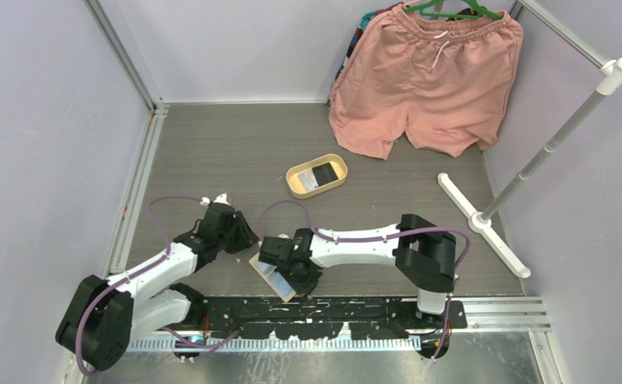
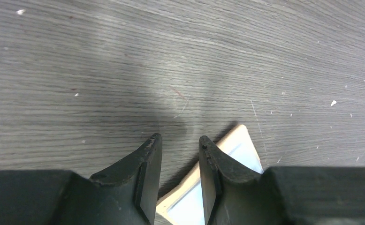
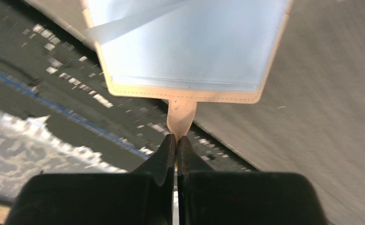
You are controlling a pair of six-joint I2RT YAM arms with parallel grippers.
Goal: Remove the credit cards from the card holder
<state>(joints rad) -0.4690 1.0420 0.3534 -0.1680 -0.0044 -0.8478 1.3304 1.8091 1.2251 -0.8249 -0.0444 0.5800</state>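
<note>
1. Looking down from above, the card holder [image 1: 269,277] lies opened flat near the front edge of the worktop [image 1: 212,144]. The right gripper [image 1: 296,272] is over its right side and the left gripper [image 1: 242,234] is just beside its far-left corner.
2. Only the right wrist view shows the grip. The right gripper [image 3: 176,138] is pressed together, pinching the beige snap tab [image 3: 181,115], and the pale blue lining faces the camera.
3. The left wrist view shows the left gripper [image 2: 180,143] with its fingers spread. A corner of the card holder [image 2: 239,145] shows past one finger and in the gap. I cannot tell whether they touch.
4. Only the top view shows a dark credit card [image 1: 321,173], lying in an oval cream tray [image 1: 312,193] well apart from the card holder.
5. The right wrist view cuts off the far side of the card holder. A pale strip [image 3: 129,28] slants across the lining, and I cannot tell whether it is a card's edge. From above, the right gripper hides the tab.
</note>
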